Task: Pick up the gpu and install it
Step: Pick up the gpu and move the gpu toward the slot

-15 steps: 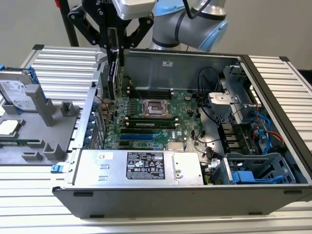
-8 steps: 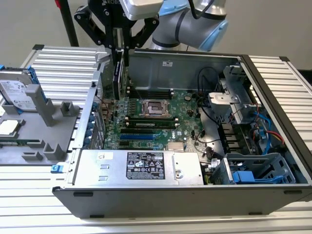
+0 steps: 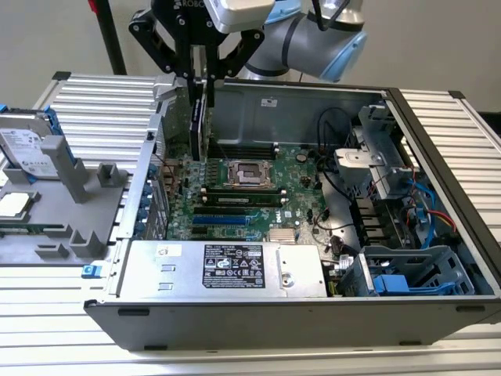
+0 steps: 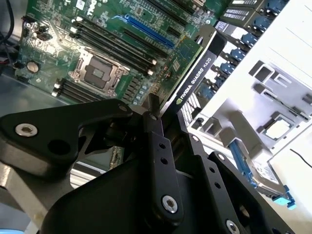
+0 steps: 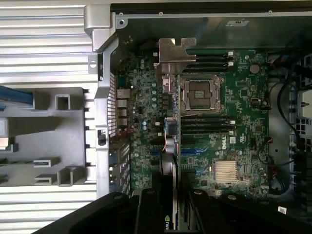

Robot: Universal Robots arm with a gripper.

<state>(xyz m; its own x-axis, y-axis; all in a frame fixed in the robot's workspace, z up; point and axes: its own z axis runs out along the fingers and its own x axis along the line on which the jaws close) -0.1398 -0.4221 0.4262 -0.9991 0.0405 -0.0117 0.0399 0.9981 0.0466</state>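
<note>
Currently, claw (image 3: 202, 78): clamped on the gpu (image 3: 196, 117).
Gpu: hangs directly beneath claw, edge-on, above the motherboard (image 3: 297, 168), unseated.
Long axis: crosswise to the blue slots (image 3: 221, 222); bracket (image 5: 176, 50) at the end farthest from claw.
Setting: open computer case (image 3: 235, 317), rear wall at the exterior view's left.

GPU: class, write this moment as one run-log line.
gripper: shut on gpu | gpu: held on edge above motherboard, inside open case | seated in slot: no
</note>
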